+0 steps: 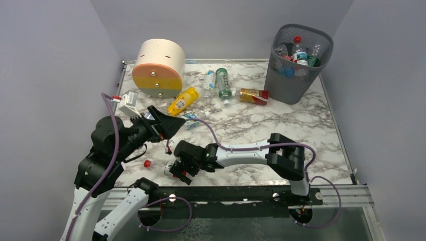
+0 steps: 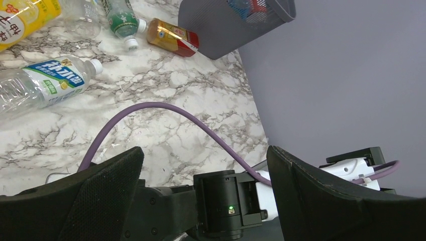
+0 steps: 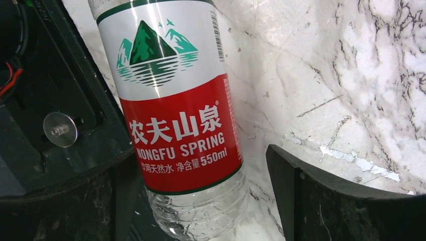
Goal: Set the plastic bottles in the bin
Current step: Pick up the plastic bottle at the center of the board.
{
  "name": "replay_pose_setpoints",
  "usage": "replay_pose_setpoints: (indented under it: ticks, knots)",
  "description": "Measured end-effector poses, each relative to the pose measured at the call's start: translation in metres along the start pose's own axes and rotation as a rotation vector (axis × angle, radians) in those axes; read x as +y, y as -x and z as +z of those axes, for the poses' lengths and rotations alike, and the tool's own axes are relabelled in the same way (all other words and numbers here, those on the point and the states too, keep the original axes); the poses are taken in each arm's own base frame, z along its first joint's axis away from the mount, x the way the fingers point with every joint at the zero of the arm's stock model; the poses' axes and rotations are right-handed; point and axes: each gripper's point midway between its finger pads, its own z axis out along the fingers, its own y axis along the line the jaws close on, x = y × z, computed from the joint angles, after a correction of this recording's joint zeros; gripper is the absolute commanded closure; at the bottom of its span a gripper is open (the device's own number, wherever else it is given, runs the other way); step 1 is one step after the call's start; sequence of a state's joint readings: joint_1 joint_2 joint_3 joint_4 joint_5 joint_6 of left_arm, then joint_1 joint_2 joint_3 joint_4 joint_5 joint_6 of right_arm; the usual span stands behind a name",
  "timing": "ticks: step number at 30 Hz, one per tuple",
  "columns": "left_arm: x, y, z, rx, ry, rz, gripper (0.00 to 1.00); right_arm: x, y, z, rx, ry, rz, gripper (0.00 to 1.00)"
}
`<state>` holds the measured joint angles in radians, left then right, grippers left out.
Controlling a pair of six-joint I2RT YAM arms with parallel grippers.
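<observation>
Right gripper [image 3: 196, 165] is down at the table with its jaws wide, straddling a clear water bottle [image 3: 171, 100] with a red-and-white label. One finger sits close against the bottle's side. The other stands off it, bare marble showing between. Not clamped. This bottle lies flat, red cap on, alongside the black rail [image 3: 60, 90]. Of all the bottles it is the farthest from the bin [image 1: 291, 85].

Left gripper [image 2: 203, 150] has its jaws fully spread with nothing between them. It hangs above the table, well apart from the bin, tips pointing toward it. Under it are the right arm's link and a purple cable [image 2: 166, 108].

Bin stands upright on the marble table [image 1: 281, 125]. Several bottles are inside, including a clear one with a red cap [image 1: 300, 47] near the rim. The rest are hard to separate through the mesh.

Loose bottles, all lying flat, going outward from the bin:
- amber bottle with red label [image 1: 253, 95], just beside the bin's base
- green bottle [image 1: 222, 83], next out
- clear bottle [image 1: 208, 80], just beside the green one on the side away from the bin
- yellow bottle [image 1: 182, 100], farther out
- blue-label clear bottle [image 1: 191, 120], about as far out, partly hidden behind the left gripper in the top view

Round beige-orange-yellow drawer unit [image 1: 158, 68] sits well apart from the bin, beyond the yellow bottle.
</observation>
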<state>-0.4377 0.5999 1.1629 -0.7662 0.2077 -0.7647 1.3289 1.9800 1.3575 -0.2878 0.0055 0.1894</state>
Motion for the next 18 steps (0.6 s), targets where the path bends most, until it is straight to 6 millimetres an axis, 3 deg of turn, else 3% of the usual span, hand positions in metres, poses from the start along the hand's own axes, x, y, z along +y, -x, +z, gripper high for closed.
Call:
replay_pose_setpoints:
  ticks: [4, 10, 13, 18]
  knots:
    - [0.0, 0.0, 0.002, 0.002, 0.002, 0.0, 0.01, -0.003, 0.0, 0.0, 0.0, -0.017, -0.006, 0.31]
    - [0.0, 0.001, 0.004, 0.002, 0.002, 0.002, 0.01, -0.008, -0.007, -0.008, -0.001, -0.034, -0.007, 0.37]
    - [0.0, 0.001, 0.004, 0.002, 0.002, 0.003, 0.01, -0.01, -0.012, -0.02, -0.006, -0.04, -0.004, 0.38]
    - [-0.001, 0.002, 0.004, -0.003, -0.003, 0.004, 0.01, -0.016, -0.008, -0.059, -0.069, -0.072, 0.014, 0.38]
